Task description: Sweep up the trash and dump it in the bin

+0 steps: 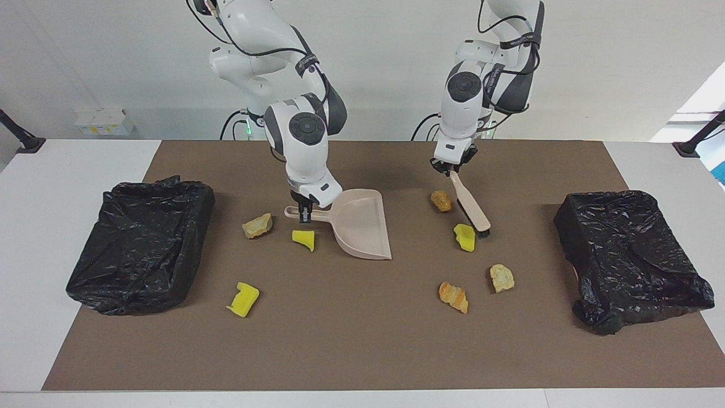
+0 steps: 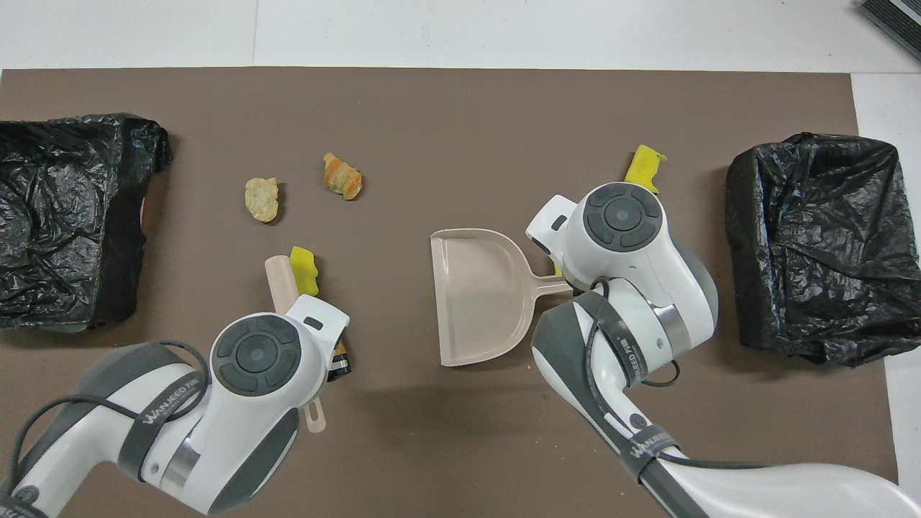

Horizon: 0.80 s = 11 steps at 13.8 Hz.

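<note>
My right gripper is shut on the handle of the beige dustpan, which rests on the mat with its mouth toward the left arm's end. My left gripper is shut on the beige brush, which slants down so its bristles sit beside a yellow chunk. A brown lump lies next to the brush handle. Other trash: a tan lump, an orange lump, a tan lump, and two yellow chunks. In the overhead view the dustpan and brush show, both grippers hidden under their wrists.
Two bins lined with black bags stand on the brown mat: one at the right arm's end, one at the left arm's end. White table borders the mat.
</note>
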Each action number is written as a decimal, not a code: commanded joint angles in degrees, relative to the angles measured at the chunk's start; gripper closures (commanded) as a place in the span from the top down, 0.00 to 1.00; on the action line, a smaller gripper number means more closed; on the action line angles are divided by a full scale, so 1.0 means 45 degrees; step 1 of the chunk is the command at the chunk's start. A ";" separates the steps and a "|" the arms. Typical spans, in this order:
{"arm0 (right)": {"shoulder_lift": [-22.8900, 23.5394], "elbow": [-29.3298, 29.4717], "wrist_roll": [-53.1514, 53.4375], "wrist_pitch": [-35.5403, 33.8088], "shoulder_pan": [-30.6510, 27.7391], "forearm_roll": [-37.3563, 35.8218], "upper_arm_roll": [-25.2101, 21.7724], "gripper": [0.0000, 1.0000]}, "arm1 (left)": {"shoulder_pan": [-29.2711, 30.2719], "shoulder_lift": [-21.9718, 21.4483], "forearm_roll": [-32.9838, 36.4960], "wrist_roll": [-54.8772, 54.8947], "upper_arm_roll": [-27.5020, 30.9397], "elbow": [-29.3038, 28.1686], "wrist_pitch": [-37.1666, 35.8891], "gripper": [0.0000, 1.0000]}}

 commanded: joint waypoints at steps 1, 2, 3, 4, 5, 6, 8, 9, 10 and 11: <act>-0.0211 -0.0400 0.0558 0.0351 0.0035 -0.0373 0.0045 0.00 | 0.0724 -0.0297 0.0191 0.0055 -0.0161 -0.0459 -0.0035 0.00; -0.0211 -0.0400 0.0597 0.0351 0.0035 -0.0373 0.0045 0.00 | 0.0764 -0.0258 0.0190 0.0074 -0.0161 -0.0518 0.0043 0.00; -0.0211 -0.0380 0.0733 0.0371 0.0035 -0.0373 0.0064 0.00 | 0.0745 -0.0180 0.0190 0.0171 -0.0181 -0.0519 0.0083 0.00; -0.0211 -0.0380 0.0812 0.0371 0.0035 -0.0373 0.0064 0.00 | 0.0725 -0.0083 0.0190 0.0327 -0.0181 -0.0519 0.0180 0.00; -0.0192 -0.0361 0.0832 0.0371 0.0035 -0.0373 0.0064 0.00 | 0.0628 0.0053 0.0074 0.0734 -0.0181 -0.0519 0.0297 0.00; -0.0192 -0.0361 0.0832 0.0371 0.0055 -0.0373 0.0064 0.00 | 0.0569 0.0151 -0.0043 0.0932 -0.0200 -0.0519 0.0395 0.00; -0.0192 -0.0361 0.0832 0.0351 0.0035 -0.0373 0.0064 0.00 | 0.0181 0.0230 -0.0666 0.1244 -0.0220 -0.0500 0.0687 0.00; -0.0192 -0.0361 0.0851 0.0351 0.0035 -0.0373 0.0064 0.00 | -0.0151 0.0347 -0.0766 0.1324 -0.0220 -0.0499 0.0979 0.00; -0.0192 -0.0361 0.0929 0.0351 0.0055 -0.0373 0.0064 0.00 | -0.0347 0.0502 -0.1037 0.1344 -0.0220 -0.0461 0.1272 0.00; -0.0192 -0.0341 0.1007 0.0351 0.0036 -0.0373 0.0064 0.00 | -0.0581 0.0562 -0.1465 0.1402 -0.0239 -0.0364 0.1449 0.00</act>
